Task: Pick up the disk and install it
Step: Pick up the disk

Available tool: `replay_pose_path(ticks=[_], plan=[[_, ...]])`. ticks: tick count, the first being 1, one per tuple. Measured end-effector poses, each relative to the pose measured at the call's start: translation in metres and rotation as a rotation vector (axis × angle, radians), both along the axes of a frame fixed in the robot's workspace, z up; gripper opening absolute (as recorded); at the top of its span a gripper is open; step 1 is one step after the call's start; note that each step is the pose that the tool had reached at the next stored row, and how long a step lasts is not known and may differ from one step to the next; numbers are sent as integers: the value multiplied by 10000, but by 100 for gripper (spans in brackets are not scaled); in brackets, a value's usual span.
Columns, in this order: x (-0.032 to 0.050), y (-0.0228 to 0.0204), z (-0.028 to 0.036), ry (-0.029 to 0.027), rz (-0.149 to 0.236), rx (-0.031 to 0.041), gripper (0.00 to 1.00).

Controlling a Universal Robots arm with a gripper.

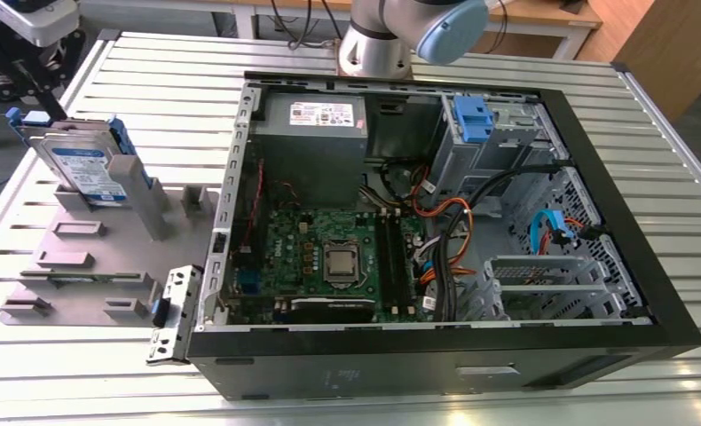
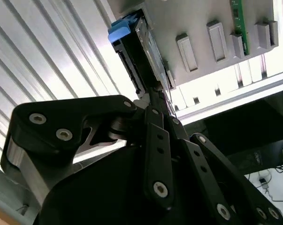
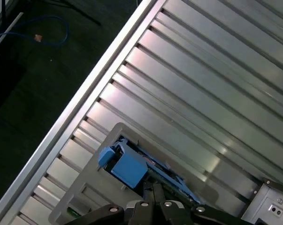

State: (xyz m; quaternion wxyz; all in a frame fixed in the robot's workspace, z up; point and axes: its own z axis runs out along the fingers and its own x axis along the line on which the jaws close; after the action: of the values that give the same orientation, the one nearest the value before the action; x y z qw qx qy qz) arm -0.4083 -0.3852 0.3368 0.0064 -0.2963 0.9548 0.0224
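Observation:
The disk [image 1: 84, 169] is a silver drive with a white-and-blue label in a blue bracket. It stands on edge in a grey holder [image 1: 78, 257] at the exterior view's left. My gripper [image 1: 31, 102] hangs at the disk's far end. In both wrist views its black fingers are drawn together. The gripper [image 2: 155, 89] has its tips at the disk [image 2: 141, 51], right by the blue bracket corner. In the first wrist view the gripper [image 3: 150, 187] sits just over the disk [image 3: 129, 168]. I cannot tell whether the tips pinch the disk.
An open black computer case [image 1: 421, 342] lies on the slatted metal table [image 1: 149, 80], with a green motherboard [image 1: 326, 248], a grey power supply [image 1: 315, 124] and a drive bay holding a blue carrier [image 1: 469, 120]. The arm's base [image 1: 381, 44] stands behind the case.

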Motion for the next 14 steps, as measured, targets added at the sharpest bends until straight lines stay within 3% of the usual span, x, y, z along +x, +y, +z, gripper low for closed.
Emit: replay_pose_path(ticks=[14], plan=[[0,0,-2,0,2540,0,11]])
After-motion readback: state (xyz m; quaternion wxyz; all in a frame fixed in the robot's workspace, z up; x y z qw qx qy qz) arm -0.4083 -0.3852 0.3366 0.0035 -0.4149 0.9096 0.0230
